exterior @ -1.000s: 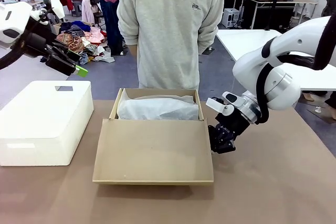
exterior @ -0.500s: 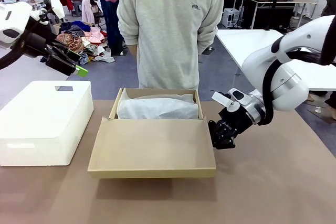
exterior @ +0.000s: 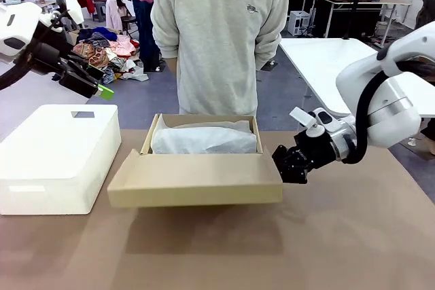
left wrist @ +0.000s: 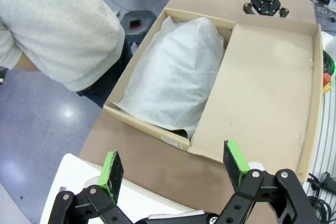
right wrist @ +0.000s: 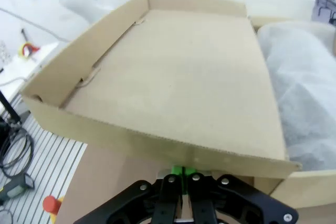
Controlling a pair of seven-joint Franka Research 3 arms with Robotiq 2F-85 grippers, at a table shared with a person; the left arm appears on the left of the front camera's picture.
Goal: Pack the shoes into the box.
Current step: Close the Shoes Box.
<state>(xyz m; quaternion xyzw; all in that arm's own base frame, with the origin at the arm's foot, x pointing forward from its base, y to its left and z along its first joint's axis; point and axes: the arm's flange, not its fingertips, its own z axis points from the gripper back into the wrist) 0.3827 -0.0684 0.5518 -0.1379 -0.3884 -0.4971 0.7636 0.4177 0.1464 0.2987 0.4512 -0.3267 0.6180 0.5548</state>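
the flap lid (exterior: 196, 180) of the box (exterior: 202, 121) is the nearest thing, and it has come up off the table (exterior: 353, 236). a second ago it lay almost flat, tipped toward the near edge of the table; now its front edge is lifted and a shadow shows on the table under it. the right claw (exterior: 292, 166) is clenched tight and sits at the right side edge of the lid, where it has slid up and out to the right as the lid rose. in the right wrist view its fingers (right wrist: 181, 172) press together just under the lid's rim, so it looks like it is pinching that side wall, though the spot where they meet the card is partly hidden. just behind the lid is the open part of the box, near the far edge of the table, full of puffy white tissue paper (exterior: 204, 139). the shoes must be under that paper, i think, since a tiny dark bit peeks out below it in the left wrist view. so packing looks done and the lid is being shut. at the left edge of the table is a white plastic box (exterior: 58, 157). the left claw (exterior: 102, 91) hangs high above it, wide open and holding nothing. a person (exterior: 217, 39) stands past the far edge.
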